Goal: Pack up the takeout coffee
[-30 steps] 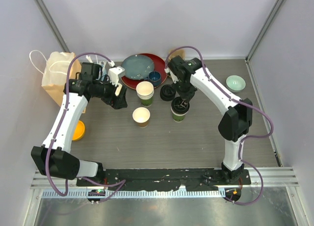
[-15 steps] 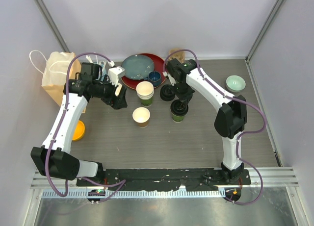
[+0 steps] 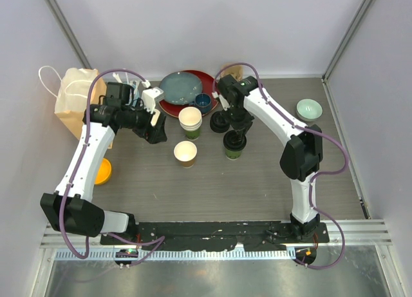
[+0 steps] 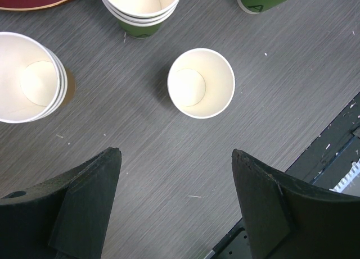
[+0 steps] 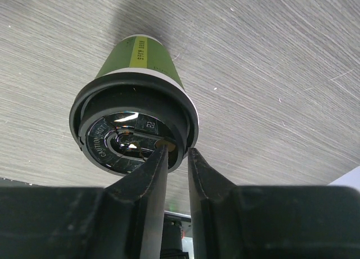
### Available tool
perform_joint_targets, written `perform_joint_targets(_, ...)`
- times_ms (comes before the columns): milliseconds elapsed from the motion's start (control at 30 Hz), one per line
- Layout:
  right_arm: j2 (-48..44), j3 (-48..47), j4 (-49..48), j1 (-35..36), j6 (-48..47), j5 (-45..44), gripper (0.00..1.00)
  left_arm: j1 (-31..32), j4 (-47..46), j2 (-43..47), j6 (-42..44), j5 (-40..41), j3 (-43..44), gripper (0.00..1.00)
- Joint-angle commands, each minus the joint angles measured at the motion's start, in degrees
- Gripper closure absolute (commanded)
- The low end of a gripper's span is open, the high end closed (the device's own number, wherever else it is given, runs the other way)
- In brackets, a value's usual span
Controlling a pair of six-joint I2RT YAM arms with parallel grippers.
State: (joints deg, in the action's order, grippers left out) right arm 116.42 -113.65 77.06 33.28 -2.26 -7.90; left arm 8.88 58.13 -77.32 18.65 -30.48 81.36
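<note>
Overhead, the right gripper [image 3: 237, 133] hangs directly above the green cup [image 3: 234, 149], which stands upright near mid-table with a black lid [image 5: 121, 144] on its mouth. In the wrist view the jaws stand narrow, their tips straddling the near edge of the lid's rim — whether they pinch it or merely flank it cannot be told. The lid may not be fully seated. If so, the next move is probably a straight push down along the cup's upright axis. The brown cup [image 3: 185, 153] stands apart to the left, mouth up and unlidded. It lies just ahead of the left gripper [image 4: 175, 153], whose jaws are wide and empty, so the left arm looks nearer. Spare lids [image 3: 220, 122] sit just beside the right gripper — within its easier reach.
</note>
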Motion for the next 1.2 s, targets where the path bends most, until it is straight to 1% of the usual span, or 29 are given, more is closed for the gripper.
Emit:
perform_joint_targets(0,-1.3,-3.1,4.5,0.4,-0.6,1.1,0.71,0.0,0.4,1.9,0.6,-0.7,0.5,0.16)
perform_joint_targets(133,-2.0,-3.1,4.4,0.4,-0.4,1.0,0.68,-0.1,0.6,2.2,0.6,-0.9,0.4,0.16)
perform_joint_targets(233,-3.1,-3.2,4.3,0.3,-0.2,0.9,0.63,0.0,0.6,2.3,0.3,-1.4,0.5,0.16)
perform_joint_targets(367,-5.9,-4.7,3.7,0.4,0.0,1.8,0.56,0.3,1.3,2.3,-0.9,-2.7,3.0,0.18)
perform_joint_targets(400,-7.5,-4.7,3.5,0.4,0.0,2.5,0.55,0.4,1.3,2.3,-1.9,-3.2,3.6,0.19)
perform_joint_targets(500,-11.3,-4.2,1.1,0.3,0.1,3.4,0.51,2.3,2.1,1.9,-4.0,-4.3,6.2,0.29)
perform_joint_targets(533,-12.7,-2.1,0.0,0.1,0.1,5.0,0.51,4.5,2.3,1.5,-4.4,-4.2,6.9,0.34)
perform_joint_targets(567,-14.0,-0.5,-1.3,-0.2,0.2,6.1,0.50,5.9,2.6,1.1,-4.7,-3.7,7.4,0.36)
perform_joint_targets(600,-17.2,1.5,-4.5,-0.7,0.4,7.2,0.50,9.5,3.2,0.8,-4.9,-2.9,8.5,0.37)
perform_joint_targets(633,-18.8,6.4,-6.5,-2.2,0.7,11.5,0.50,11.5,3.4,0.4,-5.2,-1.3,9.1,0.37)
perform_joint_targets(667,-20.5,9.3,-8.6,-3.0,1.7,13.0,0.50,13.6,3.5,-0.5,-5.4,-0.5,9.5,0.37)
perform_joint_targets(700,-22.5,12.2,-13.4,-4.2,2.1,14.5,0.50,17.5,3.6,-1.1,-5.7,0.2,10.9,0.37)
perform_joint_targets(733,-26.0,18.0,-15.7,-5.4,3.4,16.8,0.51,19.2,3.4,-1.6,-6.8,1.0,11.4,0.36)
perform_joint_targets(767,-28.0,20.9,-18.1,-7.9,5.0,18.3,0.51,20.8,3.1,-3.1,-7.6,1.3,12.1,0.36)
perform_joint_targets(800,-29.7,23.4,-21.8,-9.5,5.9,19.6,0.50,23.3,2.9,-3.7,-8.2,1.2,12.8,0.33)
perform_joint_targets(833,-32.6,27.7,-23.4,-11.1,6.6,21.2,0.51,24.3,1.6,-4.6,-10.6,1.3,13.9,0.31)
perform_joint_targets(867,-33.8,29.7,-24.9,-13.8,7.4,24.8,0.51,25.2,0.9,-6.1,-11.8,1.3,14.3,0.29)
perform_joint_targets(967,-38.0,35.1,-29.2,-16.0,9.3,26.0,0.51,27.9,-3.2,-8.6,-16.9,1.1,15.4,0.27)
perform_joint_targets(1033,-39.7,37.8,-31.7,-16.7,10.3,26.1,0.51,29.7,-5.7,-11.4,-18.4,1.2,16.5,0.30)
perform_joint_targets(1067,-41.4,38.7,-32.7,-16.8,10.6,26.0,0.51,30.3,-6.4,-12.5,-21.7,1.3,16.9,0.32)
perform_joint_targets(1100,-42.2,39.5,-34.6,-16.9,11.0,25.9,0.51,31.4,-7.1,-13.5,-22.7,1.4,17.2,0.36)
perform_joint_targets(1167,-44.1,42.0,-36.4,-17.2,12.1,26.2,0.51,32.2,-9.2,-16.5,-25.2,1.6,18.1,0.41)
